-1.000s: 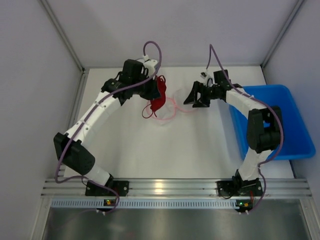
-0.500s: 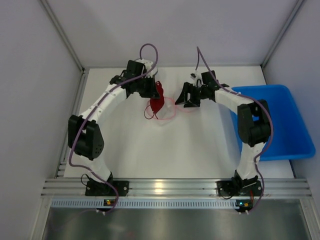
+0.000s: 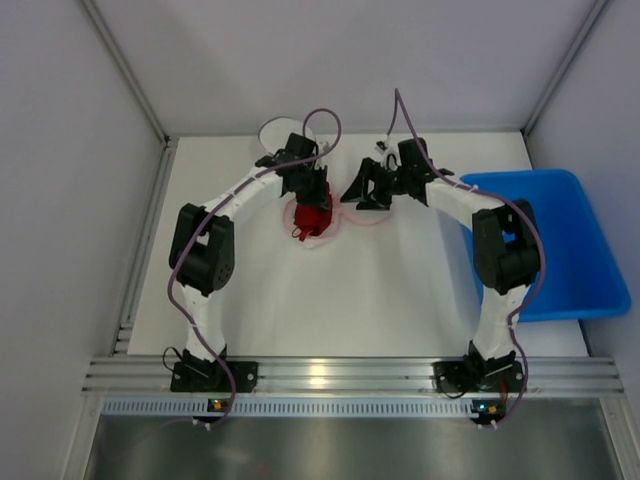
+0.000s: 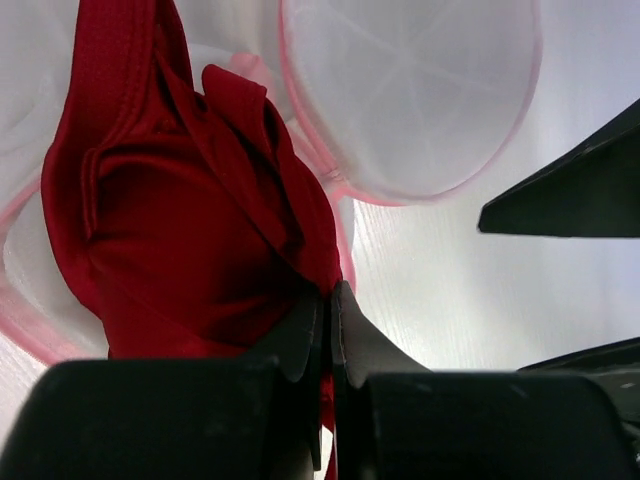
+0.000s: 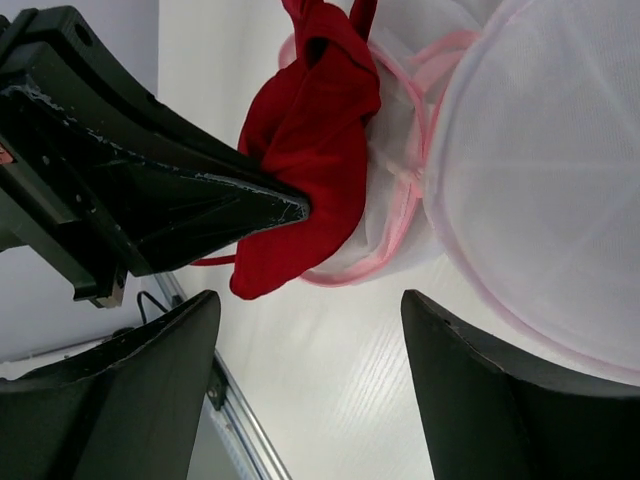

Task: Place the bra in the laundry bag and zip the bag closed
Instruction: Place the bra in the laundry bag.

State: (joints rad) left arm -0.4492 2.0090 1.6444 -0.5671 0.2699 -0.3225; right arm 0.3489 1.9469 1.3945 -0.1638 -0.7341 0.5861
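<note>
Red bra [image 4: 180, 230] was noted pinched in the left gripper [image 4: 330, 305], bunched over the open laundry bag [image 4: 410, 90]. The right gripper [image 5: 308, 300] was held wide apart, empty; release and zipping were judged outstanding.

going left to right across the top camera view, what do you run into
left arm → red bra → right gripper → blue bin

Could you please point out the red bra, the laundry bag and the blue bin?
red bra [image 4: 190, 230]: left wrist view, bunched fabric.
laundry bag [image 4: 410, 90]: left wrist view, round mesh panel.
blue bin [image 3: 585, 255]: top external view, bare floor.
</note>
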